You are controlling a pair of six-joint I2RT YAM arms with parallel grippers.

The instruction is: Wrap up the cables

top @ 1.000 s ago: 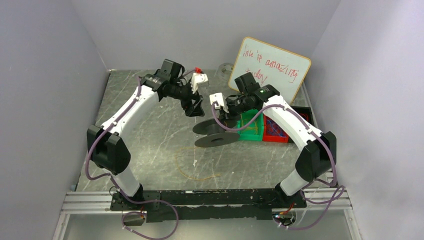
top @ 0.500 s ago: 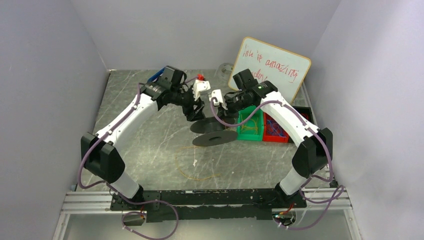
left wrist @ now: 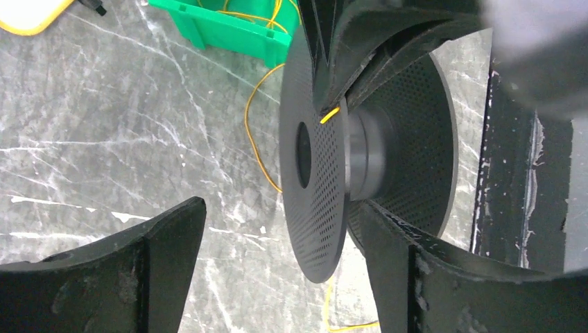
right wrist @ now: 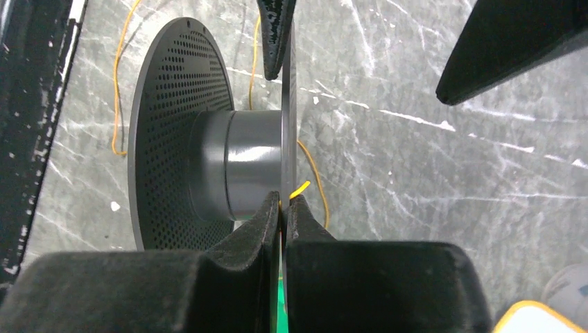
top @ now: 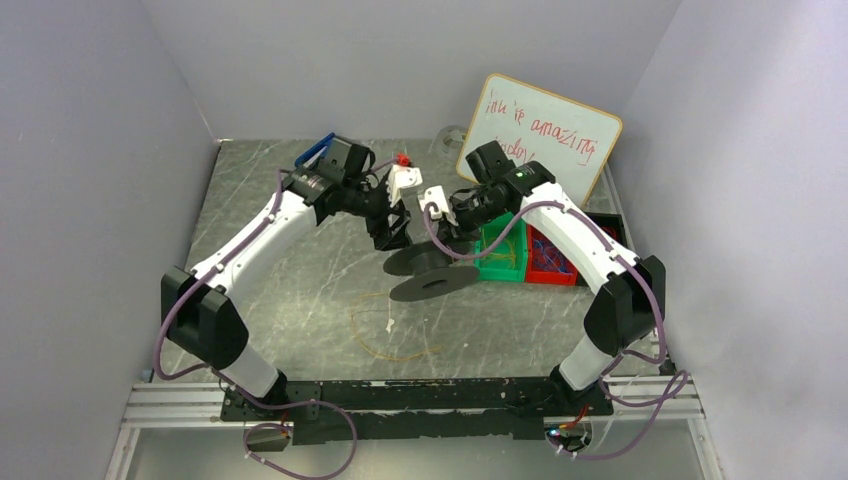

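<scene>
Top view: cables (top: 356, 325) lie looped on the bench (top: 300, 290), near side of spool (top: 432, 275)
Right wrist view: right gripper (right wrist: 283, 208) clamped on spool flange, yellow cable end alongside
Left wrist view: left gripper (left wrist: 291, 229) spread wide, astride a flange

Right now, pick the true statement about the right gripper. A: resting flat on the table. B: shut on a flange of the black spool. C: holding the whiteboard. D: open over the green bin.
B: in the right wrist view the right gripper pinches the thin flange of the black spool, with a yellow cable end at the pinch.
</scene>
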